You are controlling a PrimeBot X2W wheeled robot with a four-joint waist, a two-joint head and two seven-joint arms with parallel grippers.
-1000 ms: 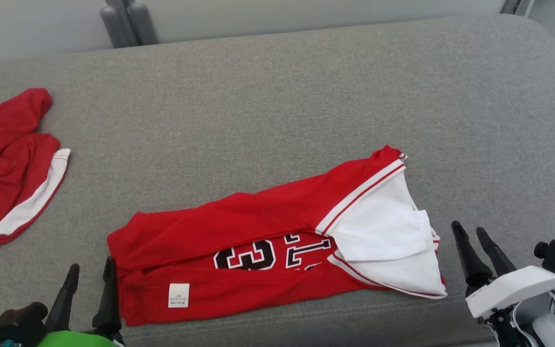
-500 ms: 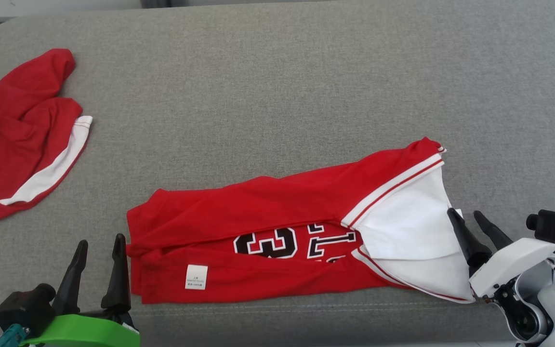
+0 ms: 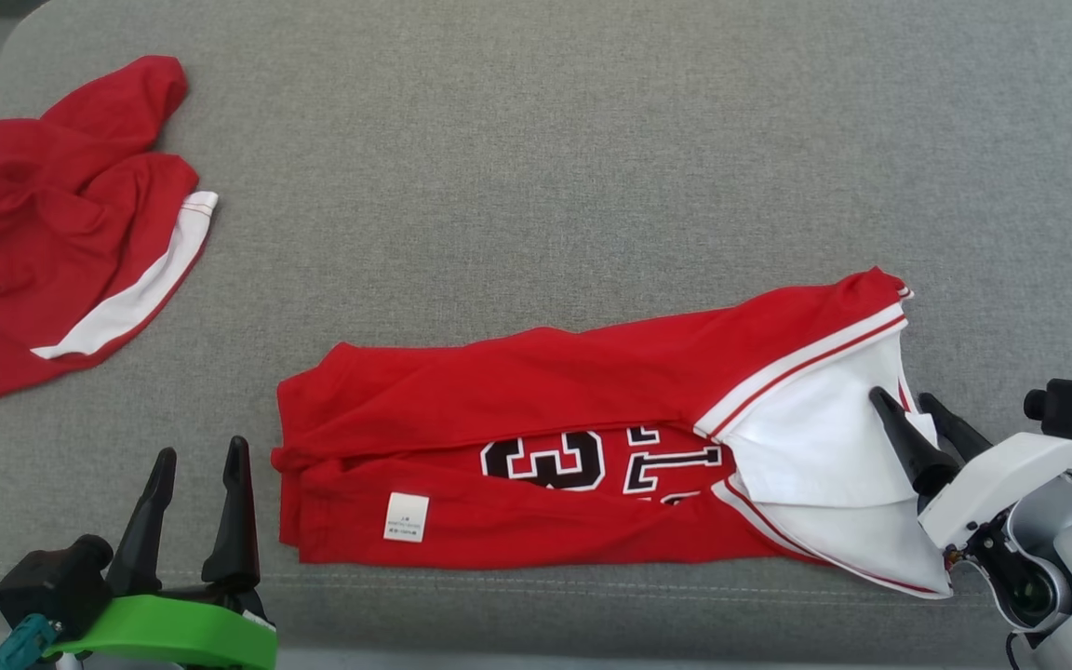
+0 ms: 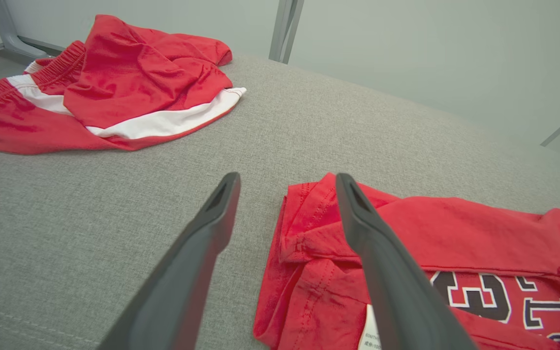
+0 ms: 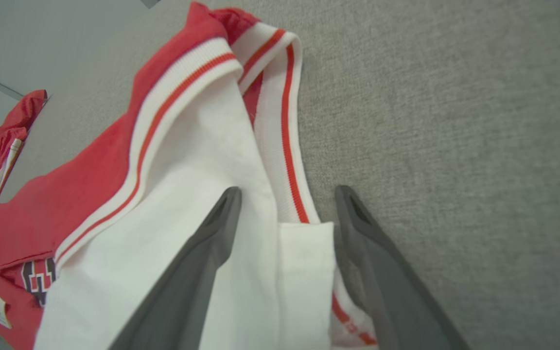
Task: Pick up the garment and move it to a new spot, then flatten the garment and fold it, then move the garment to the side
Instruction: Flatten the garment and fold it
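Note:
The garment (image 3: 545,447) is a red jersey with black-and-white numbers and a white end, lying folded lengthwise near the front of the grey cushion (image 3: 536,167). My left gripper (image 3: 202,448) stands open just left of its red end, not touching it. In the left wrist view the left gripper (image 4: 287,177) points at that end of the garment (image 4: 455,233). My right gripper (image 3: 901,395) is open over the white end. In the right wrist view the right gripper (image 5: 287,190) straddles the striped white edge of the garment (image 5: 187,160), with cloth between its open fingers.
A second red piece with a white stripe (image 3: 61,233) lies crumpled at the far left of the cushion; it also shows in the left wrist view (image 4: 114,87). The cushion's front seam runs just below the jersey. A pale wall and metal legs stand behind.
The head camera has tilted and turned, so the whole picture shifted. My right gripper has moved in from beside the garment to over its white end. The left gripper stays open by the red end.

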